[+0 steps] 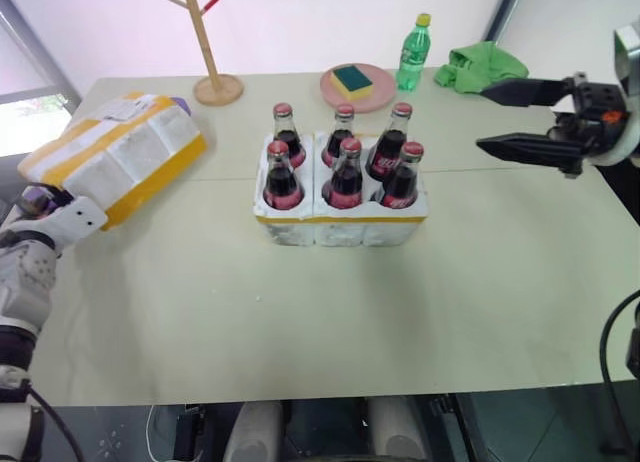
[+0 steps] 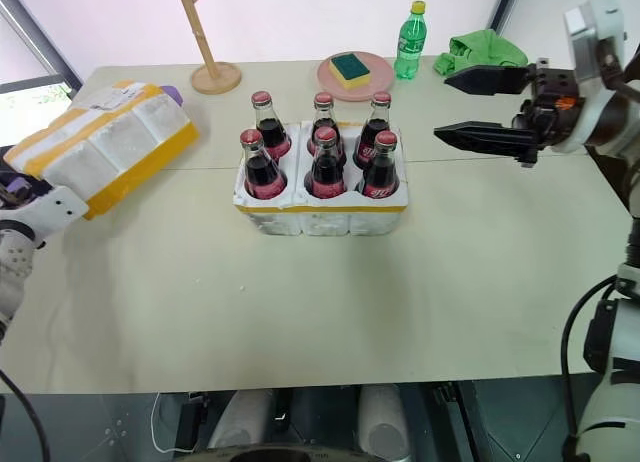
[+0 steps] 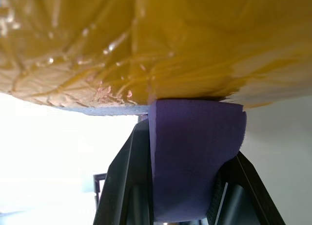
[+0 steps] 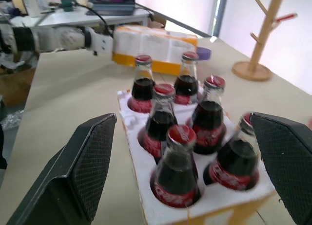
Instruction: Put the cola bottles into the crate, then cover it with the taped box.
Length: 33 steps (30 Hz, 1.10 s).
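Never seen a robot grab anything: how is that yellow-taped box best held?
By the purple tab at its near end, from the robot's left, as the left gripper does now. The taped box looks too wide for the jaws; the tab fits between them.

My table [image 1: 330,312] is a pale beige top with a seam running across its middle. Near the centre stands the crate [image 1: 340,222], all six wells filled with cola bottles [image 1: 346,172]. At about eleven o'clock from it a wooden peg stand [image 1: 212,74] sits on its round base. At twelve to one o'clock lies a pink plate [image 1: 358,94], and beside that stands a green bottle [image 1: 412,52]. Further toward two o'clock a green cloth [image 1: 482,64] lies crumpled at the far edge.
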Motion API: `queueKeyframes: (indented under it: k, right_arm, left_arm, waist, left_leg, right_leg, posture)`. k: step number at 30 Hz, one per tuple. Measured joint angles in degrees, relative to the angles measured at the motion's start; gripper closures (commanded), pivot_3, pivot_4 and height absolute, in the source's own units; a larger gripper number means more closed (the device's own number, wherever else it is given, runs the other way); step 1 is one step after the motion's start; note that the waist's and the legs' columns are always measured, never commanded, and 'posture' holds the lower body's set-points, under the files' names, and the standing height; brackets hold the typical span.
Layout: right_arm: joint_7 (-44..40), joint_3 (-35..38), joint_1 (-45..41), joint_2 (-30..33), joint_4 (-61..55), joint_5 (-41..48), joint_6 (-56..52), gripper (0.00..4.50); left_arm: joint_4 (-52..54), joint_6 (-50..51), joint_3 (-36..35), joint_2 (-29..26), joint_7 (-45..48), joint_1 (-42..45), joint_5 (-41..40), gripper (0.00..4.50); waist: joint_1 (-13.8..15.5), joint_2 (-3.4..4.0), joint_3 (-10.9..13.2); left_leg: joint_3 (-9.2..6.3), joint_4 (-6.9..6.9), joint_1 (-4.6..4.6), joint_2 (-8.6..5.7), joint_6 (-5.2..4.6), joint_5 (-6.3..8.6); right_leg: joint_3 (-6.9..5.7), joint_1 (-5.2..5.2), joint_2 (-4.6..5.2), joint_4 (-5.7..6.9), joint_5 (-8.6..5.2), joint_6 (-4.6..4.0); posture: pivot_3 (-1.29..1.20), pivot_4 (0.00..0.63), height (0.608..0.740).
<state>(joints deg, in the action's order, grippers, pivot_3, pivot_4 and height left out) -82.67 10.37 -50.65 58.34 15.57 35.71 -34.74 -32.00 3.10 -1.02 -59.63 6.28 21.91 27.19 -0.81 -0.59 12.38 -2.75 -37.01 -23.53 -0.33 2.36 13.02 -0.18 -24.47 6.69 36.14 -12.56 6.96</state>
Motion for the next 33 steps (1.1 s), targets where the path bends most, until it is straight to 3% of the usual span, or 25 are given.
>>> queueKeyframes:
  k: [3,8,13,16,21,33]
  right_arm:
    - [0.12,0.51,0.33,0.71,1.28,-0.58,0.71,0.00]
    - [1.25,0.78,1.33,0.27,2.09,-1.71,3.00,0.00]
    - [1.35,1.30,3.03,-0.19,2.69,-1.87,3.80,0.00]
    - [1.25,1.50,3.78,0.21,3.14,-1.87,3.84,0.00]
    - [1.29,2.85,5.87,1.52,3.95,-1.87,3.77,0.00]
    - [1.95,6.59,11.99,1.70,3.46,-1.63,2.75,0.00]
  left_arm:
    - [2.71,-1.00,-0.75,-3.21,2.29,2.70,-0.60,3.84]
    - [6.02,-2.70,0.19,-3.65,5.69,14.62,-0.92,3.84]
    - [9.92,-4.75,4.12,1.77,12.01,29.67,-1.07,3.84]
    - [12.67,-5.55,6.18,5.38,16.27,33.25,-1.86,3.84]
    - [18.32,-7.86,9.76,9.23,24.48,33.72,-4.23,3.84]
    - [29.07,-13.67,9.01,7.59,29.03,27.03,-4.96,3.84]
  waist:
    - [0.30,0.00,0.00]
    - [0.08,-0.03,0.00]
    - [0.09,-0.06,0.00]
    - [-0.18,-0.06,0.00]
    - [-0.69,-0.06,0.01]
    - [-0.89,-0.06,0.01]
  left_leg:
    - [0.00,0.00,-0.01,-0.01,0.00,0.00]
    - [0.04,-0.02,-0.06,-0.01,0.01,-0.01]
    - [0.05,-0.08,-0.12,-0.04,0.00,-0.02]
    - [0.07,-0.08,-0.12,-0.05,0.00,-0.02]
    - [0.07,-0.08,-0.11,-0.03,-0.01,-0.02]
    - [0.07,-0.14,-0.10,-0.04,-0.02,-0.03]
  right_leg:
    - [0.00,0.02,0.01,-0.02,0.00,0.00]
    - [0.00,0.02,0.00,-0.04,0.01,0.02]
    - [0.01,0.04,0.00,-0.06,0.08,0.16]
    - [0.03,0.03,0.00,-0.06,0.08,0.16]
    - [0.04,0.00,-0.01,-0.03,0.08,0.16]
    - [0.10,0.02,-0.01,-0.02,0.08,0.16]
  posture:
    - [0.00,0.150,0.740]
    - [0.00,0.150,0.740]
    - [0.00,0.150,0.740]
    - [0.00,0.150,0.740]
    - [0.00,0.150,0.740]
    - [0.00,0.150,0.740]
